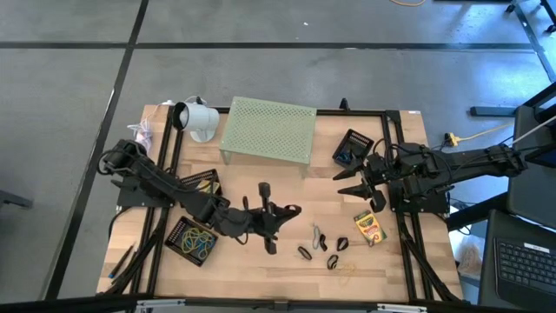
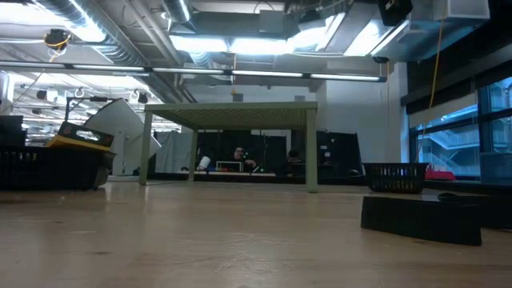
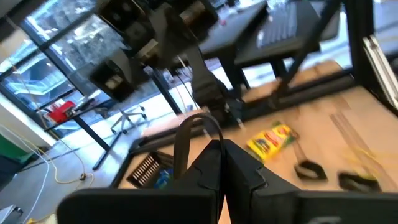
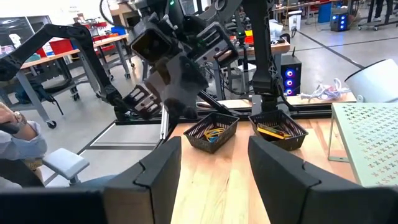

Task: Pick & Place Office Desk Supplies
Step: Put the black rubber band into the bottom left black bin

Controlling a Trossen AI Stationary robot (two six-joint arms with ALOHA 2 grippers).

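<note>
L gripper (image 1: 280,211): mid-table, fingers clamped on a dark band loop (image 3: 194,134).
R gripper (image 1: 353,182): held apart, nothing between, nr crayon box (image 1: 369,228).
Dark band loops: scattered toward front.
Bands: seen in basket (image 1: 192,241), front-left.

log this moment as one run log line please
left gripper: shut on rubber band, mid-table | right gripper: open, empty, beside crayon box | dark band loops: loose on table
</note>
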